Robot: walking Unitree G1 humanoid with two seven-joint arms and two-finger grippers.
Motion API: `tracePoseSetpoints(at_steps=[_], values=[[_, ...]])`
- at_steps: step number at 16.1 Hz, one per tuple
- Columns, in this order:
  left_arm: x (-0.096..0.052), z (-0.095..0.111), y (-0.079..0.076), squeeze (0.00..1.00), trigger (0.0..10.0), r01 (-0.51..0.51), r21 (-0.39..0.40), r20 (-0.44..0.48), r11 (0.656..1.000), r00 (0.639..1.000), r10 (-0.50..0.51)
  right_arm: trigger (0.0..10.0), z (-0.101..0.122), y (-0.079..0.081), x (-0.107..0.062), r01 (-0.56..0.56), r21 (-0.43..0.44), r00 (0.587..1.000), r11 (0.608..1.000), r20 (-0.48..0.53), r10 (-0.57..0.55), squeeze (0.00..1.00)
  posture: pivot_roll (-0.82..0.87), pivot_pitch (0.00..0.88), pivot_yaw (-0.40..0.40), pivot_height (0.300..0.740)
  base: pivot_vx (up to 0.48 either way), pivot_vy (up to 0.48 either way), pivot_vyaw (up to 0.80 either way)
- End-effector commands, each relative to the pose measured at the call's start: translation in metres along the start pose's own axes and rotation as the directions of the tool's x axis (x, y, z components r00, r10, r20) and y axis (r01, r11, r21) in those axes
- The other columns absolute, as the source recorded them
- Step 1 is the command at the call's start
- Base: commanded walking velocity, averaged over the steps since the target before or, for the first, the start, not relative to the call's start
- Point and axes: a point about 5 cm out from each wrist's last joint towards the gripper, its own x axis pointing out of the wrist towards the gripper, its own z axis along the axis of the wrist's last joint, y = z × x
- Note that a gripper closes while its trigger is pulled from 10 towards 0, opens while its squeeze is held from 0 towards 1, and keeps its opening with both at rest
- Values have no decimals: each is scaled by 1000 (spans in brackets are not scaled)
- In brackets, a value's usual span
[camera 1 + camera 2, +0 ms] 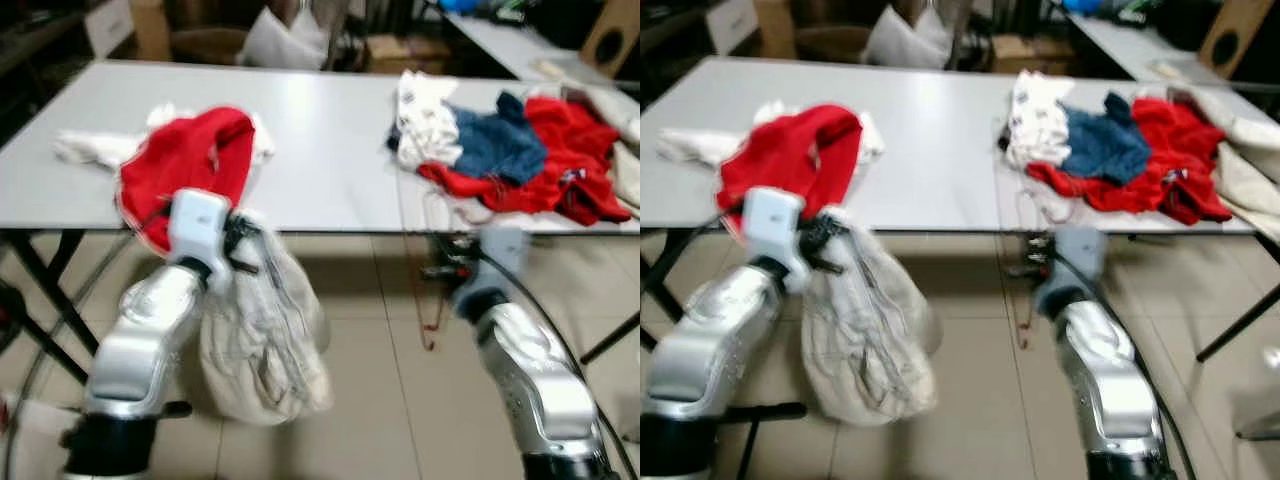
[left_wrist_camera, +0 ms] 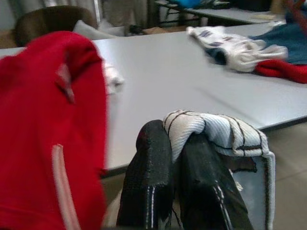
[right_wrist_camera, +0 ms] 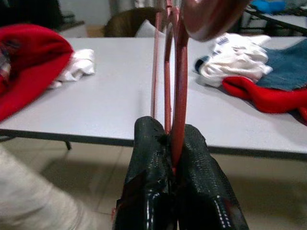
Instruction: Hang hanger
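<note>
My left gripper (image 1: 240, 245) is shut on a cream garment with thin dark lines (image 1: 262, 340), which hangs in front of the grey table's (image 1: 330, 130) near edge, down toward the floor. In the left wrist view the ribbed cloth (image 2: 216, 132) is folded over my black fingertips (image 2: 153, 158). My right gripper (image 1: 455, 262) is shut on a thin red wire hanger (image 3: 178, 96), just below the table edge. The hanger's rods run up from between the fingers, and part of its wire (image 1: 428, 320) dangles below. Both arms are blurred.
A red garment (image 1: 190, 160) and white cloth (image 1: 85, 148) lie on the table's left, partly over the edge. A pile of white, blue and red clothes (image 1: 500, 150) lies on its right. Black table legs (image 1: 45, 290) stand on the tiled floor (image 1: 390, 400). Boxes and bags stand behind the table.
</note>
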Motion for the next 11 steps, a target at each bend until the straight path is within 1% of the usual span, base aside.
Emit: tracePoseSetpoints(at_steps=[1,3,11], values=[[5,22,-9,0,10000,38,14,100,999,994,-39,10000,5,-11,-2,37,-23,999,999,21,-37,0,-72,0,-19,740,311,0,0],[8,25,-11,0,10000,47,11,109,999,993,-48,10000,6,-11,-3,31,-43,999,999,22,-30,0,-74,0,-20,740,315,0,0],[9,28,-13,0,10000,49,1,126,999,991,-48,10000,5,-12,-1,28,-46,1000,999,14,-27,0,-72,0,-30,740,340,0,0]])
